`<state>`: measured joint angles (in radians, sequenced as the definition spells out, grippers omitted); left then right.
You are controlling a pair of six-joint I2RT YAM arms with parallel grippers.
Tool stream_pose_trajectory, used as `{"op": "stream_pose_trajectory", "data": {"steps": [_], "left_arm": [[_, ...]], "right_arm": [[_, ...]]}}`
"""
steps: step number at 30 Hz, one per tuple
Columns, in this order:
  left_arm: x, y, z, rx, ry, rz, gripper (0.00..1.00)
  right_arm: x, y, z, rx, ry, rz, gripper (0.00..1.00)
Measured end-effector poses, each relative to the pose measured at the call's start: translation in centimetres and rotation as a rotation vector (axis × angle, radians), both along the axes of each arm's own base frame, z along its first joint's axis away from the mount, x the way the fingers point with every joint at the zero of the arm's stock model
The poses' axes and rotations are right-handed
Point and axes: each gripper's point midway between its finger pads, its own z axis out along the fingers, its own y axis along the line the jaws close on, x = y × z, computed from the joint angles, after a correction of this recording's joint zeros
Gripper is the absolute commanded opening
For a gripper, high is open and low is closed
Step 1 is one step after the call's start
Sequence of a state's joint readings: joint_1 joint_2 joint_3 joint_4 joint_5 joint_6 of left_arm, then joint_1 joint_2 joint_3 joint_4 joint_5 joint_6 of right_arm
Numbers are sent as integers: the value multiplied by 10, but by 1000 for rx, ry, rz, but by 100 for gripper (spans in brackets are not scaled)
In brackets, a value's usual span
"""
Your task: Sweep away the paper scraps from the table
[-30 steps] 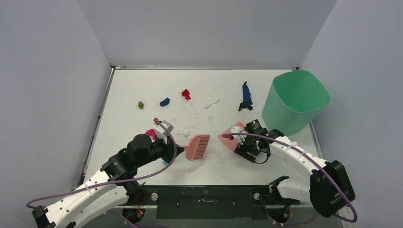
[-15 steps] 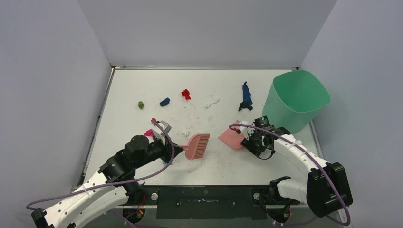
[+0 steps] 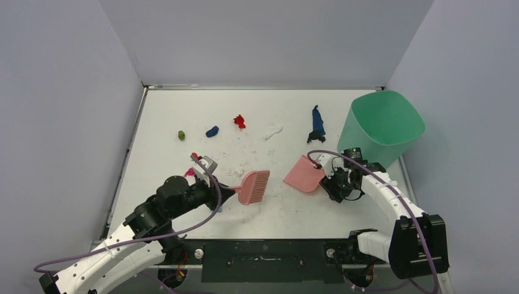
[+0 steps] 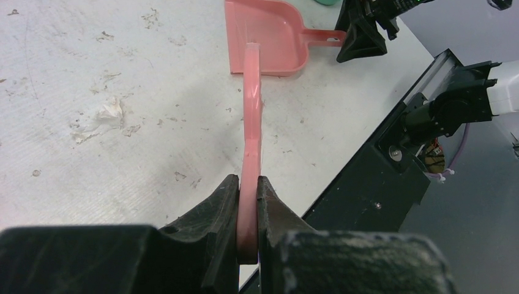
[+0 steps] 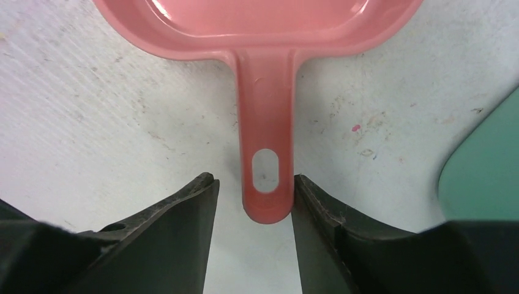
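Two tools: left end effector (image 4: 247,187) pinches the brush (image 3: 254,187) tight; right end effector (image 5: 254,180), part-open, straddles the dustpan (image 5: 263,24) handle and needs to close

We are looking at a robotics lab test cell, not a lived-in room. Bare grey-lilac walls (image 3: 257,43) box in the table (image 3: 183,110) on three sides. The table is a plain white slab with a metal-framed edge, its surface scuffed and flecked. Along its near edge we see a black mounting plate (image 3: 263,260) carrying the left arm (image 3: 141,217) and the right arm (image 3: 392,202), white and black machines trailing purple cables (image 3: 183,229). What lies on the table reads to us as staged props: brightly coloured paper scraps (image 3: 212,131), a pink brush (image 3: 253,187), a pink dustpan (image 3: 304,174) and a green bin (image 3: 379,128).
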<state>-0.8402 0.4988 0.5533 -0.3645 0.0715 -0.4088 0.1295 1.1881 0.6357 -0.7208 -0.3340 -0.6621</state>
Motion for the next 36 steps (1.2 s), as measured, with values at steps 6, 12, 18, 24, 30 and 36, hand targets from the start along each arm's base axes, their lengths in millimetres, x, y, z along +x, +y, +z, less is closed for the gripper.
{"op": "stream_pose_trajectory", "data": {"steps": [6,12,18,24,30,36], "left_arm": [[2,-2,-7,23,20,-1,0],[7,2,-8,36,26,38,0],[46,3,45,163,8,171,0],[117,-21,101,307,-99,291,0],[171,-53,87,406,-111,334,0],[214,-109,91,234,-106,330,0]], "right_arm": [[1,9,7,47,-26,49,26],[1,14,9,68,-18,81,13],[6,15,32,67,-23,99,12],[27,16,82,65,-94,94,11],[7,12,97,57,-65,79,9],[-15,2,98,18,-42,74,9]]}}
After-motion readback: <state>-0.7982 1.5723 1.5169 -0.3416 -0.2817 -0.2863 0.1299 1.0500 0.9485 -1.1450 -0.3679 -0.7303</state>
